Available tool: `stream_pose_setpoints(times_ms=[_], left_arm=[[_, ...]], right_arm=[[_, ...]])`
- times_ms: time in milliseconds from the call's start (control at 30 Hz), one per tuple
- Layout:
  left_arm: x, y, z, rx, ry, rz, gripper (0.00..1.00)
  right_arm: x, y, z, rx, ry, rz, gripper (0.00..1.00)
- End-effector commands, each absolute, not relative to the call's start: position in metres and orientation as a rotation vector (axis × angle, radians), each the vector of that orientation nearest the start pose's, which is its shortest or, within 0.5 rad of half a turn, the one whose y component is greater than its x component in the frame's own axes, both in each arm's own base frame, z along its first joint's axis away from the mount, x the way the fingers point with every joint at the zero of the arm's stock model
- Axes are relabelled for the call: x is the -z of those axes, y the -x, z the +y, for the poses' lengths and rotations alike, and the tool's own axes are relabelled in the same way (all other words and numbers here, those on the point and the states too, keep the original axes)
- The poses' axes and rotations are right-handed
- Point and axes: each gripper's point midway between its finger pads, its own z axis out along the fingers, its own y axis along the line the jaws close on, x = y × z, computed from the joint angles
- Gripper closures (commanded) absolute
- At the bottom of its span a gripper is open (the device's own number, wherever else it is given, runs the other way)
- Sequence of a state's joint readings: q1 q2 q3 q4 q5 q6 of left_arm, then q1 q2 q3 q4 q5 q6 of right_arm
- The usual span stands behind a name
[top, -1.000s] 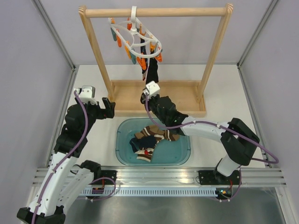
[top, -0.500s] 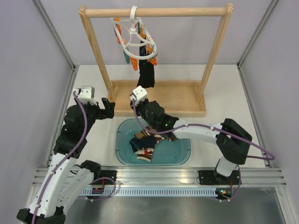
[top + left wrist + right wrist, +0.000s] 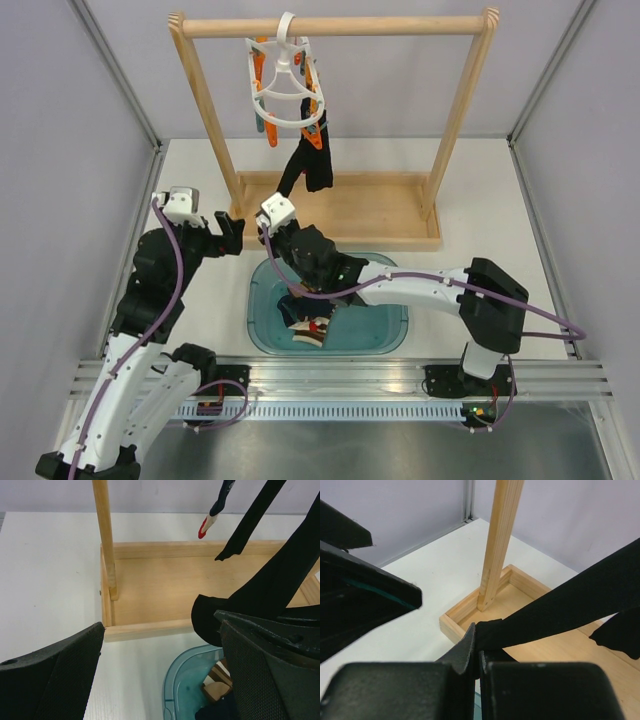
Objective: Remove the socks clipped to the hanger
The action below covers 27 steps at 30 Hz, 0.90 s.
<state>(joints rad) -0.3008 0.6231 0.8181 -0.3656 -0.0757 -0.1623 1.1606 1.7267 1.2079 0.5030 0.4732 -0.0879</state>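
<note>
The white ring hanger with orange and teal pegs hangs by its hook from the wooden rail. Dark socks dangle from its pegs. My right gripper is shut on the lower end of one dark sock, which runs taut up and to the right from the jaws. My left gripper is open and empty, left of the bin; in the left wrist view its fingers frame bare table and the bin's corner. Several removed socks lie in the bin.
The teal bin sits between the arms in front of the wooden frame's base tray. The frame's left post and right post carry the rail. Grey walls close both sides.
My right gripper has moved left and nearer with the dark sock in it. The sock now slants and the hanger has swung and turned left on the rail. The left arm has hardly moved.
</note>
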Motion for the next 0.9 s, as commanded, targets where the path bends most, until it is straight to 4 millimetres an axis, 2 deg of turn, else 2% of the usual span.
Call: stream_pose_setpoints(times_ms=[0,267,667,867], left_arm=[[-0.300,-0.261,-0.077,0.293,-0.071,1.722,0.00],[-0.302,-0.259,-0.074,0.283,-0.062,1.711,0.00],[-0.307,-0.257,-0.071,0.271,-0.054,1.692,0.00],[-0.311,-0.254,-0.062,0.237,-0.028,1.669,0.00]], right_arm=[[-0.275,-0.284,0.471,-0.467,0.600,1.450,0.99],[-0.283,-0.265,0.495,-0.508,0.634,1.424,0.99],[-0.297,-0.256,0.503,-0.523,0.660,1.398,0.99],[-0.304,-0.247,0.515,-0.572,0.710,1.370,0.99]])
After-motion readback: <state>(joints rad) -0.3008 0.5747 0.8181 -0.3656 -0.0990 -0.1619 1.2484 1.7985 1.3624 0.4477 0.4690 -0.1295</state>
